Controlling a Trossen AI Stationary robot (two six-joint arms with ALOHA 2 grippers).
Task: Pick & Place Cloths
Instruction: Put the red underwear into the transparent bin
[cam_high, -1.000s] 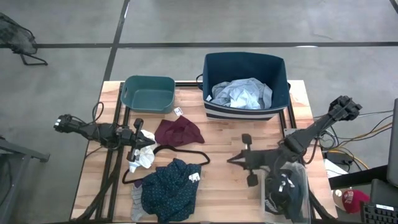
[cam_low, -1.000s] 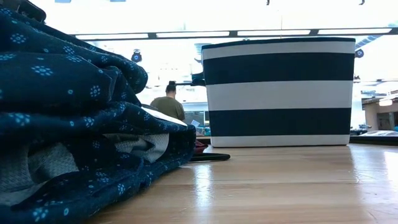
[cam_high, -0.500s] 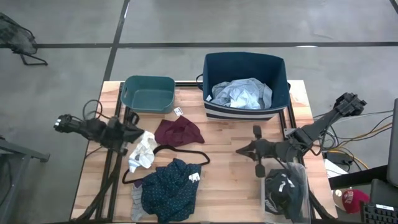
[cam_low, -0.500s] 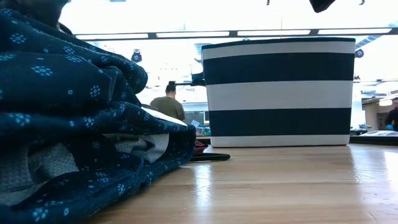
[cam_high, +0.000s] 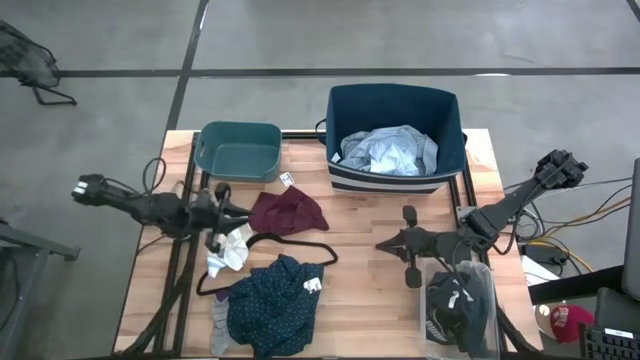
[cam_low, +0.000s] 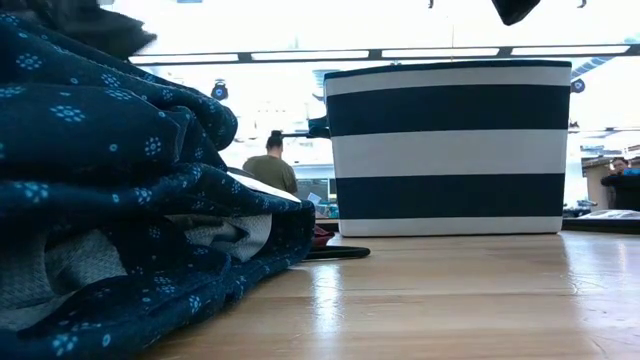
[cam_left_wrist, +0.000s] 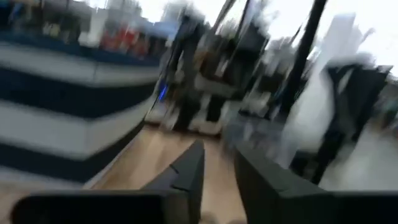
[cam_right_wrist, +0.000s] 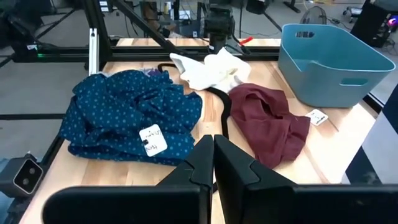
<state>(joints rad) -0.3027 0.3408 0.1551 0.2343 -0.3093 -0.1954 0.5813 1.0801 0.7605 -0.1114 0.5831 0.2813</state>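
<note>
A white cloth (cam_high: 230, 248) lies bunched on the table beside a maroon piece (cam_high: 288, 212), with a navy patterned top (cam_high: 272, 305) heaped nearer the front edge. A pale grey-blue shirt (cam_high: 390, 150) lies in the striped basket (cam_high: 395, 175). Black pieces (cam_high: 458, 305) fill a clear bin. My left gripper (cam_high: 238, 207) hovers well above the white cloth, level, pointing toward the table's right; in the blurred left wrist view (cam_left_wrist: 219, 165) a narrow gap shows between its empty fingers. My right gripper (cam_high: 382, 243) is shut and empty above the bare table, pointing toward the cloths (cam_right_wrist: 213, 146).
A thin black hanger (cam_high: 290, 245) lies between the maroon piece and the navy top. An empty teal tub (cam_high: 240, 150) stands at the far left. The navy top fills the left of the low view (cam_low: 110, 180). Bare wood lies between the cloths and my right gripper.
My left gripper has risen a little higher above the white cloth and tipped up slightly to level, pointing toward the table's right; the white cloth stays on the table. My right gripper has drawn back a little toward the table's right and far edges.
</note>
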